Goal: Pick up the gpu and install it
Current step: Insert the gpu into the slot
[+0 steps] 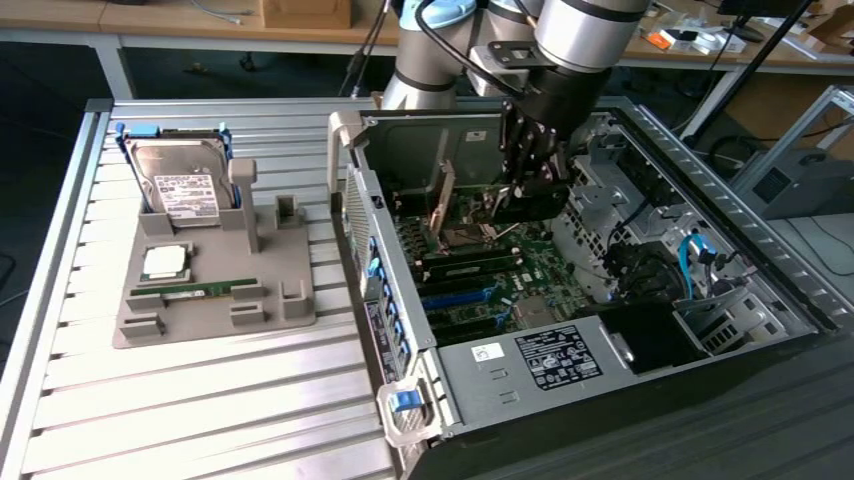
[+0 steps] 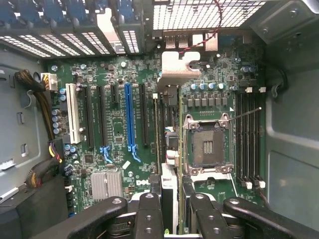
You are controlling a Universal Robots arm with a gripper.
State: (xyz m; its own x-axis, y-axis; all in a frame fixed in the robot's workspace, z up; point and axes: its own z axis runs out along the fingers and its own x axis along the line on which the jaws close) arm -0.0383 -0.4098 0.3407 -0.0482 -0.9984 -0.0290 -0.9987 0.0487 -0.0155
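One gpu (image 2: 171,149) stands edge-on between the two fingers of the end effector (image 2: 172,209), which is clenched on its upper edge inside the open computer case (image 1: 747,250). In the wrist view the card runs straight away from the fingertips as a thin strip over the motherboard (image 2: 114,129), and its silver bracket (image 2: 178,67) sits at the far end, against the rear wall of the case. In the exterior view the gpu (image 1: 441,205) hangs with its metal bracket showing as an upright brownish strip just beside the end effector (image 1: 514,205), low over the motherboard; whether its lower edge touches a slot cannot be told.

Beside the held card, one blue slot (image 2: 129,117) and one white slot (image 2: 72,113) lie on one side, with several black slots between them. One empty processor socket (image 2: 207,144) lies on the other side, and beyond it a row of black memory slots (image 2: 249,137).

Well apart from the end effector, outside the case, one grey fixture (image 1: 214,290) rests on the slatted worktop (image 1: 200,400). It carries one hard drive (image 1: 180,185), one processor chip (image 1: 164,262) and one green memory stick (image 1: 198,289).
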